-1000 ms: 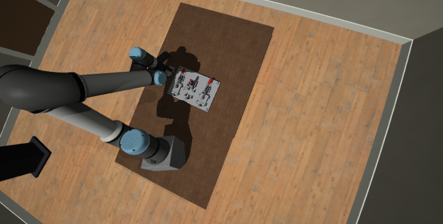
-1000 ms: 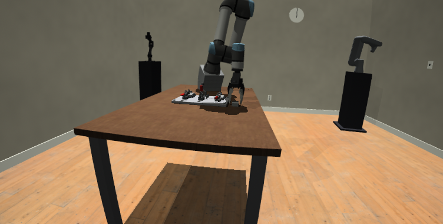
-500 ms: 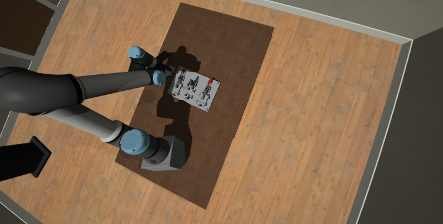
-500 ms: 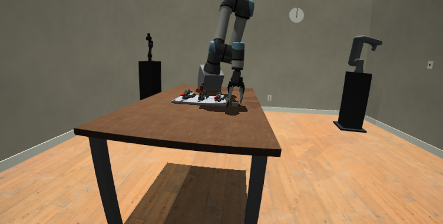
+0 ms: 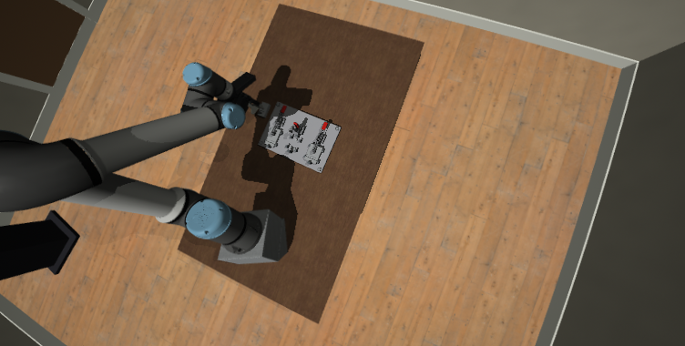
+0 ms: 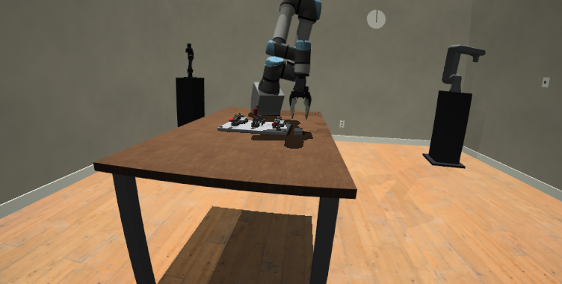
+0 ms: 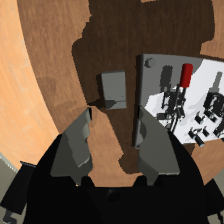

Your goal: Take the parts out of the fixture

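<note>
The grey fixture plate [image 5: 332, 146] [image 6: 235, 128] [image 7: 150, 80] lies on the brown table [image 5: 335, 55] [image 6: 220, 160] and carries three toggle clamps with red handles [image 5: 295, 125] [image 7: 186, 75]. A small flat grey part [image 5: 262, 109] [image 6: 297, 131] [image 7: 114, 90] lies flat on the table right beside the plate's edge. My gripper [image 6: 300, 116] [image 7: 114, 107] is open and empty. It hangs a short way above this part without touching it. The parts inside the fixture are too small to make out.
The robot's grey base block [image 5: 254, 242] [image 6: 267, 101] stands on the table behind the fixture. The table's side edge is close to the loose part. Black pedestals [image 6: 190, 99] [image 6: 448, 126] stand on the floor well away from the table.
</note>
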Controlling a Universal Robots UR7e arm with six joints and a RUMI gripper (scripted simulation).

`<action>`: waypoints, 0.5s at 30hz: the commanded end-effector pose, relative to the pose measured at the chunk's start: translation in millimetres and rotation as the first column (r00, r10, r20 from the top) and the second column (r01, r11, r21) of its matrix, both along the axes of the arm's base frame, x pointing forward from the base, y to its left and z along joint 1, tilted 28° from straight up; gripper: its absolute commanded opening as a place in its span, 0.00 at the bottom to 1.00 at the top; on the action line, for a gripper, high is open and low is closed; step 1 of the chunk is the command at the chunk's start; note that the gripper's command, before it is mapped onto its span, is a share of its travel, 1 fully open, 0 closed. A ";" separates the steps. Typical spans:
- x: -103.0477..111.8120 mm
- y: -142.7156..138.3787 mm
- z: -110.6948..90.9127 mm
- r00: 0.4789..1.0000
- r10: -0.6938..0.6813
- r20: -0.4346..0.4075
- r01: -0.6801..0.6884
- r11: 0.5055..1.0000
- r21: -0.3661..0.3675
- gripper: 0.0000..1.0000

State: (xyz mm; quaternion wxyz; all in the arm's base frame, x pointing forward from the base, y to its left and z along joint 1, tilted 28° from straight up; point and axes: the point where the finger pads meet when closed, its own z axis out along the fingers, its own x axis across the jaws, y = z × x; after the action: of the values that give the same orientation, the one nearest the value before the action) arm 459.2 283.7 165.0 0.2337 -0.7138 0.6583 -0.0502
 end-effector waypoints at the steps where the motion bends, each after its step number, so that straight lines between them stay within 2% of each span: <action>1: -4.3 -3.3 10.8 1.000 0.001 0.000 -0.001 1.000 0.000 0.40; 15: -5.1 -3.9 12.5 1.000 0.001 0.000 -0.001 1.000 0.000 0.40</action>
State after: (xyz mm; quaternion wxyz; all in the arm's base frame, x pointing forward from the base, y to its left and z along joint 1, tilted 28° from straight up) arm 454.0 279.8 176.9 0.2331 -0.7141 0.6583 -0.0496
